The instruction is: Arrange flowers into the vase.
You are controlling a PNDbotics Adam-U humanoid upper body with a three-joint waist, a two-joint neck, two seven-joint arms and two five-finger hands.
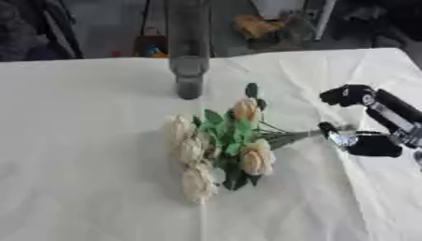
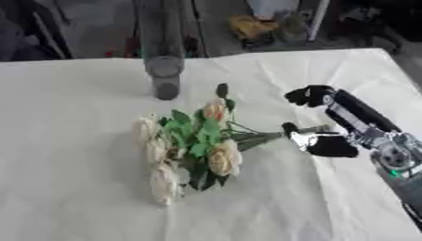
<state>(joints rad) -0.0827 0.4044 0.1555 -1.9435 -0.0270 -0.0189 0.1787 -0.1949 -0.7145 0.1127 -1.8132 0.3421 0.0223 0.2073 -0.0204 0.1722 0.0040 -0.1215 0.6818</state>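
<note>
You are looking down at a table (image 1: 82, 141) covered with a pale cloth, which is filling most of the frame. The bouquet of flowers (image 1: 223, 148) is lying on its side at the centre of the frame. Its cream and peach blooms are pointing toward the lower left, its green leaves are sitting in the middle of the bunch, and its stems (image 2: 268, 136) are running to the right.

Your right hand (image 2: 326, 141) is entering from the right edge of the frame. Its thumb is near the free end of the stems, but the hand is open and not gripping the bouquet. The fingers are curling together above and away from the stems without touching them. The black and silver forearm (image 2: 367, 124) is extending toward the lower right corner.

The vase (image 1: 188, 47), a tall grey cylinder, is standing upright at the upper centre of the frame, at the far side of the table. It is standing apart from the bouquet, with the topmost bloom (image 1: 245, 109) lying near its base but not touching it.

Your left hand is not showing in either view.

Dark clutter and a brownish object (image 1: 255, 26) are lying beyond the far edge of the table, too blurred to identify.
</note>
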